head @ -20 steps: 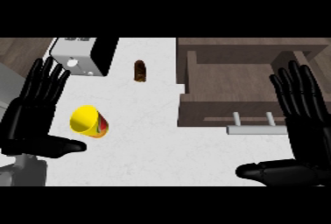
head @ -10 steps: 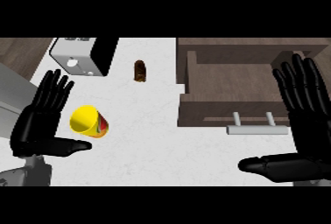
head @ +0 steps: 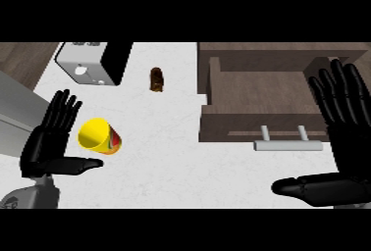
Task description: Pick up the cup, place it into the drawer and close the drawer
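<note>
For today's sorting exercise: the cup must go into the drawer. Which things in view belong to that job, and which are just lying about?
Belong to the job:
yellow cup
open drawer
left hand
right hand

Just lying about:
brown bottle
white and black appliance

A: what else is on the white counter (head: 181, 162)?
B: a toaster (head: 92, 62) far left — white top, black side — and a small brown bottle-ish thing (head: 156, 79) lying just right of it.
</note>
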Tool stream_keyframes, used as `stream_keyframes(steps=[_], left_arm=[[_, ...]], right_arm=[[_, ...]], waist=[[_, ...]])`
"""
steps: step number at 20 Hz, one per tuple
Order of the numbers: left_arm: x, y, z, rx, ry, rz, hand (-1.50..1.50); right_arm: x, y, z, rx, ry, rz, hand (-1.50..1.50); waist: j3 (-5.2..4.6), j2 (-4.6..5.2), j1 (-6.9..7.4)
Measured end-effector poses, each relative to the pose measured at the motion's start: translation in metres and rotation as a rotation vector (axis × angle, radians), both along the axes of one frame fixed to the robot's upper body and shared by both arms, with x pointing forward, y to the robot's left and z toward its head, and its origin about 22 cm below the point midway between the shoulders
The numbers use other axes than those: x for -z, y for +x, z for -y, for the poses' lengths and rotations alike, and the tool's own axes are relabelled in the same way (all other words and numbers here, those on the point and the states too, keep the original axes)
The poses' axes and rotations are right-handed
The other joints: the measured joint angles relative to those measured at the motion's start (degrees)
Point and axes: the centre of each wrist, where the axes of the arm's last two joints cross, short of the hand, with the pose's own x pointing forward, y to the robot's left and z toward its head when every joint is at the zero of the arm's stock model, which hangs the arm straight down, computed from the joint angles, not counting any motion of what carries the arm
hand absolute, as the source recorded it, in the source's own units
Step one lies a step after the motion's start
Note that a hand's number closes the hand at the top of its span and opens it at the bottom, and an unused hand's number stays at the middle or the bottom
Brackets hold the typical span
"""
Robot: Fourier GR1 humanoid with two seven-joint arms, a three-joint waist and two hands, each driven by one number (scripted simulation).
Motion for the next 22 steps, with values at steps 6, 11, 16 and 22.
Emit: stream_keyframes(steps=[6,11,16,22], left_arm=[[0.029,0.003,-0.015,0.014,0.000,-0.032,-1.50],[0.052,0.003,-0.025,-0.004,0.006,-0.057,-1.50],[0.070,0.005,-0.030,-0.010,0.001,-0.065,-1.50],[0.092,0.007,-0.037,-0.042,-0.008,-0.064,-1.50]], right_arm=[[0.004,-0.002,-0.001,-0.006,0.009,0.001,-1.50],[0.007,-0.011,-0.001,-0.015,0.013,-0.002,-1.50],[0.001,-0.008,-0.002,-0.012,0.009,-0.001,-1.50],[0.007,-0.012,0.002,-0.023,0.004,-0.006,-1.50]], waist=[[0.01,0.02,-0.07],[0.00,0.02,-0.11],[0.00,0.01,-0.09],[-0.01,0.06,-0.22]])
